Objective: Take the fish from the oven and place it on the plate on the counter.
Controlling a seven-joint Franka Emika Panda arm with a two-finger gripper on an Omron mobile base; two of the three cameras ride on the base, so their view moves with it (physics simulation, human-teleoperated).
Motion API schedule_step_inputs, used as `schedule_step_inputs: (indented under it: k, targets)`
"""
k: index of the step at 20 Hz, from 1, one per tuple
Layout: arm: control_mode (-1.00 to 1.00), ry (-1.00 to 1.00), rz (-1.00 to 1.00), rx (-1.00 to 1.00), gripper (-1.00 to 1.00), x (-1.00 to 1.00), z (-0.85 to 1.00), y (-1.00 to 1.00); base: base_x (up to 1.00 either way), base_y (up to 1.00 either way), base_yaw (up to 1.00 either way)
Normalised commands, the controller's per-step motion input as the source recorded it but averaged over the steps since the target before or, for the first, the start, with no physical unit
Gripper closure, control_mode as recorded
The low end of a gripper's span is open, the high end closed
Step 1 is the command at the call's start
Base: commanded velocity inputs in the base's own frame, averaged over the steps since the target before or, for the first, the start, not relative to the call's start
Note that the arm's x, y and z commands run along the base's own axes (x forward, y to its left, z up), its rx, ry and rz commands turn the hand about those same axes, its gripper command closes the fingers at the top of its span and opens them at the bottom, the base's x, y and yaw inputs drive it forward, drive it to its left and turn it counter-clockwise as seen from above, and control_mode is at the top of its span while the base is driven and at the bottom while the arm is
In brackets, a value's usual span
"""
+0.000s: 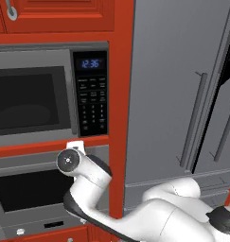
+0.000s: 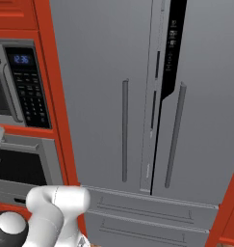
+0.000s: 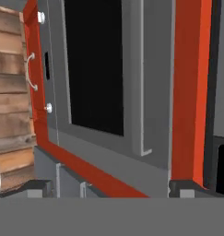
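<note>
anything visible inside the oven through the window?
No. The oven is closed, its window plain dark glass; no racks or fish show through. The microwave sits directly above it. The gripper is open, facing the door.

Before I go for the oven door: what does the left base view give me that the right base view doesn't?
Left base view: the cupboard handle above the microwave, and most of the microwave's window. Right base view: the small markings on the control strip of the fridge. Both: the keypad, the shut oven, the fridge handles and the arm.
</note>
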Motion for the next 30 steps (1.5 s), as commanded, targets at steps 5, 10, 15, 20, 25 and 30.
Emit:
schedule_step_inputs:
  k: [5,10,15,20,25,30]
  targets:
    - [-1.0,-0.18,0.0,-0.03,-1.0,0.0,-0.16,0.0,0.0,0.0,0.0]
    - [-1.0,-0.18,0.0,-0.01,-1.0,0.0,-0.09,0.07,0.0,0.0,0.0]
    - [-1.0,-0.18,0.0,-0.01,-1.0,0.01,-0.12,0.05,0.0,0.0,0.0]
    - [-1.0,-0.16,0.0,-0.01,-1.0,0.05,-0.19,0.0,0.0,0.0,0.0]
    - [-1.0,-0.11,-0.01,-0.03,-1.0,0.05,-0.06,0.19,0.0,0.0,0.0]
    - [-1.0,-0.05,-0.04,-0.05,-1.0,0.07,-0.03,0.39,0.0,0.0,0.0]
